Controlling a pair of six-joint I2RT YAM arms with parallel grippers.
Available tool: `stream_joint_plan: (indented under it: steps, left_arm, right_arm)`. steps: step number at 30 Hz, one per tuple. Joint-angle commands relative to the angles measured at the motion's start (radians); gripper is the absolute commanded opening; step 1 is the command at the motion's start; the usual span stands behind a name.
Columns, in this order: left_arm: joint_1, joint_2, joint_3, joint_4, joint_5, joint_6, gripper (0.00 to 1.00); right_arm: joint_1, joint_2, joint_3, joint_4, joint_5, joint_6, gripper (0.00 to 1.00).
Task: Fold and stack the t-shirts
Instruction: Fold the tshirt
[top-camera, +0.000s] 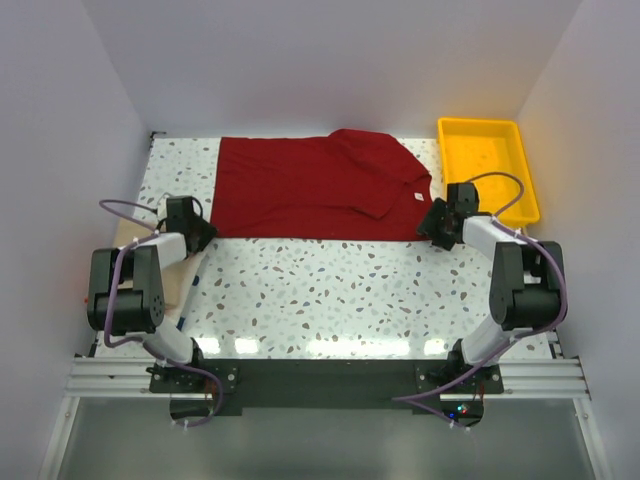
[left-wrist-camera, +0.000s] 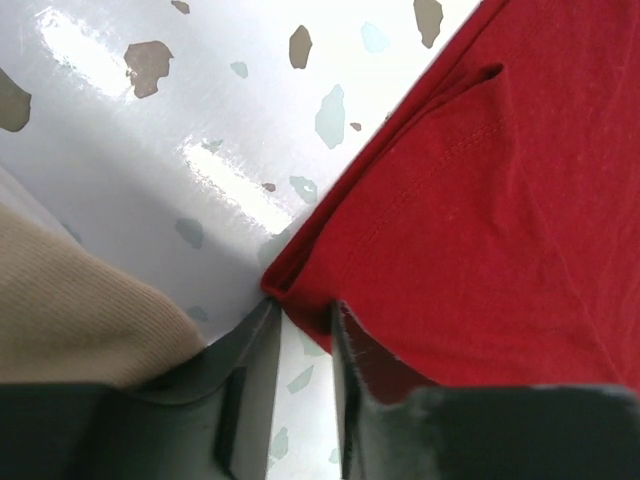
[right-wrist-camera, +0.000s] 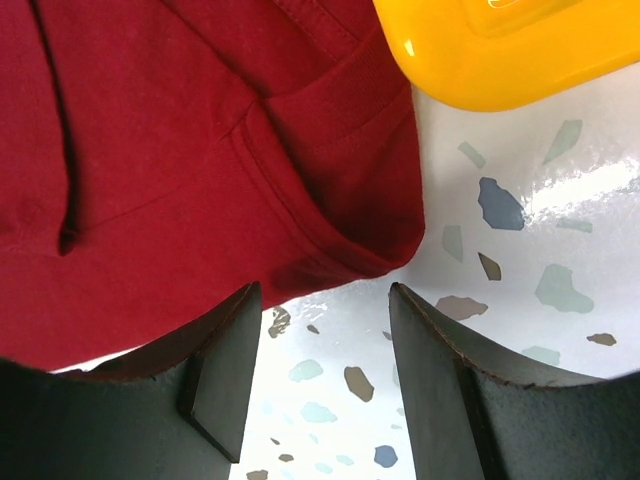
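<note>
Top view, near to far. Nearest, the bare table (top-camera: 330, 290) lies between the two arms. At 9 o'clock from its centre, under my left arm, lies a folded tan t-shirt (top-camera: 125, 240).

Mid-field: the left gripper (left-wrist-camera: 305, 320) stands with its jaws narrowly parted and speckled table showing in the gap. The right gripper (right-wrist-camera: 325, 300) is spread wide and holds nothing.

Beyond them the dark red t-shirt (top-camera: 310, 190) lies flat across the far half of the table, with its white neck label (top-camera: 418, 197) toward the right. Its near-left hem corner sits at 12 o'clock from the left fingertips, touching or just beside them. I cannot tell whether any cloth is pinched. At the right gripper the near-right corner lies at 11 o'clock, with cloth overlapping the left-hand finger. Farthest, at 1 o'clock from that gripper, is the yellow tray (top-camera: 488, 128), just beside the shirt.

Step in hand, as I judge it: taking both near corners for a fold. To do it well I would slide each lower finger under the hem and get both layers between the pads. I would close both grippers evenly, then lift together so the fold line runs straight.
</note>
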Motion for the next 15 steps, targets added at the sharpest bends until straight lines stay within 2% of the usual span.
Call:
stream_joint_plan:
  steps: [1,5,8,9,10,13,15]
  left_arm:
    - [0.005,0.014,0.031,0.005,-0.021,-0.011,0.29]
    - [0.003,0.028,0.034,0.005,-0.013,-0.011,0.22]
    - [-0.003,0.023,0.036,0.006,-0.005,-0.01,0.13]
    - [-0.003,0.02,0.039,0.006,-0.005,-0.01,0.08]
    - [-0.006,0.011,0.04,0.002,-0.001,-0.01,0.05]
    - [-0.007,-0.015,0.051,-0.026,-0.002,-0.008,0.0]
    - [-0.01,-0.031,0.065,-0.044,-0.002,-0.008,0.0]
  right_arm:
    - [-0.004,0.025,0.029,0.039,0.041,0.004,0.57]
    - [-0.002,0.045,0.038,0.047,0.07,0.009,0.53]
    - [-0.004,0.064,0.058,0.044,0.084,0.009,0.32]
    - [-0.002,0.066,0.071,0.04,0.084,0.009,0.19]
    - [-0.002,0.068,0.078,0.031,0.087,0.007,0.11]
    - [-0.002,0.052,0.098,-0.007,0.094,0.001,0.0]
    - [-0.028,0.008,0.097,-0.029,0.099,0.0,0.0]
